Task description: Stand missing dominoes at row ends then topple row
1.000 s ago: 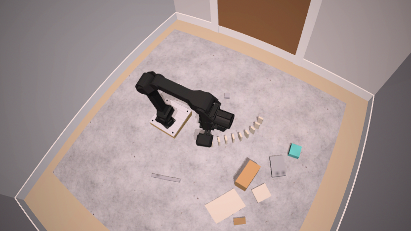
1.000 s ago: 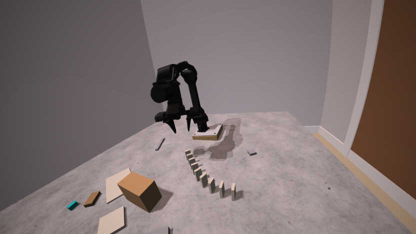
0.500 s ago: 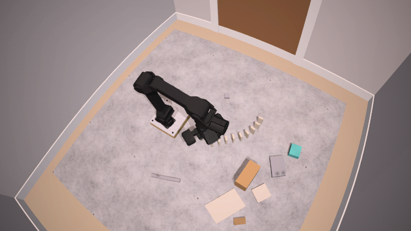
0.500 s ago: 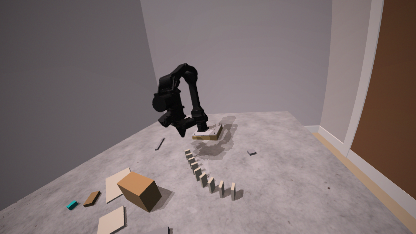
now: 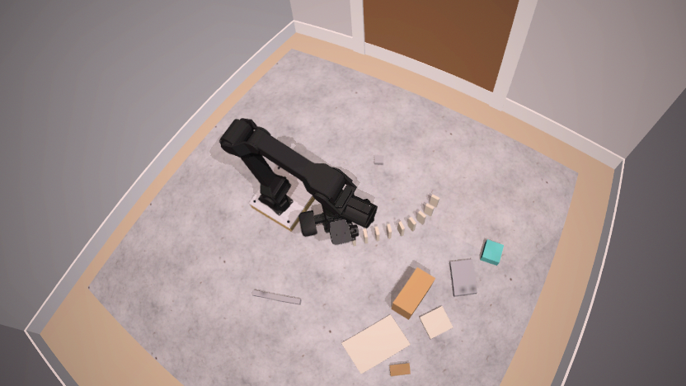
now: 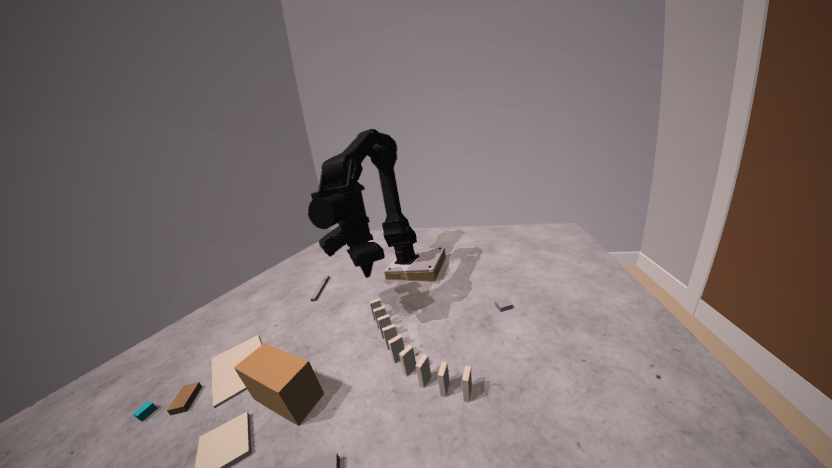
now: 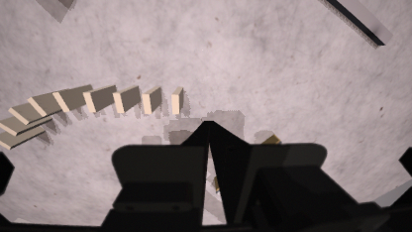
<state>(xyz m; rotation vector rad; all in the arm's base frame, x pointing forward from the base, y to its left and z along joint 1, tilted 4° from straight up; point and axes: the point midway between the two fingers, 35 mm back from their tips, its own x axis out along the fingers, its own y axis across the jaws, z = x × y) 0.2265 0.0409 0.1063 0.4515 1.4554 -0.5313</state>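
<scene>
Several cream dominoes stand upright in a curved row, none fallen. The end domino nearest the arm's base (image 6: 375,305) (image 7: 177,101) is partly hidden by the arm in the top view. The far end domino (image 5: 434,200) (image 6: 467,383) stands at the outer end of the curve. My gripper (image 6: 366,275) (image 7: 208,125) is shut, its fingertips together with nothing between them. It is above the floor, just beyond the base-side end of the row and apart from the dominoes. No loose domino is visible.
An orange block (image 5: 413,293) (image 6: 279,378) stands beside the row, with cream panels (image 5: 376,343) (image 6: 224,445), a grey slab (image 5: 463,277) and a teal block (image 5: 491,252) (image 6: 144,410) beyond. A grey strip (image 5: 276,297) (image 6: 320,288) and small grey tile (image 5: 378,159) (image 6: 503,305) lie farther off.
</scene>
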